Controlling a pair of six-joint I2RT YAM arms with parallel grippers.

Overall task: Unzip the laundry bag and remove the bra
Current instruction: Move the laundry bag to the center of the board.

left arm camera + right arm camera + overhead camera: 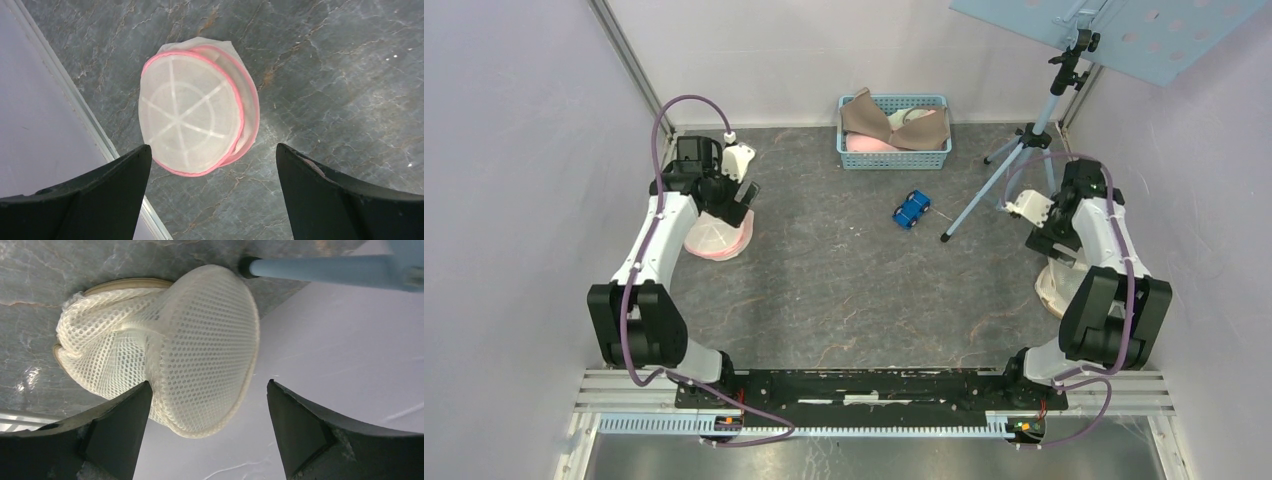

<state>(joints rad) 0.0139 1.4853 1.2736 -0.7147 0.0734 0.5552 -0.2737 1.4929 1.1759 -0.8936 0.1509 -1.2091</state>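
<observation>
1. Pink-piped white mesh laundry bag (190,115): round and squashed flat, with white ribs spoking out from a ring on its top face. A second pink rim shows offset along one edge.
2. It sits on the grey marbled table (844,290) at the left, near the left wall (524,200). In the overhead view it is partly under the left arm (649,245).
3. Can't tell from any view whether the zip is open, or whether anything is inside.
4. Second bag on the right: cream mesh bag (200,350), honeycomb weave, tan rim. The body is twisted, with one round end tipped up and the other flat on the table. It is right at the foot of the right wall (350,365), and a tripod foot (247,266) is just beside it.
5. Left gripper (212,150): pointing down at a slant over the pink-piped bag and clear of it. Jaws are spread wide with nothing between them.
6. Right gripper (209,384): above the cream bag, also pointing down. Jaws are wide apart and not touching the mesh.
7. Both arms are folded at the elbow and reach outward to their own sides of the table.
8. At the back centre is a blue basket (894,163) holding a brown bra (874,120) and a pink one (864,143).
9. A blue toy car (911,209) sits in front of the basket, near the tripod (1024,165).
</observation>
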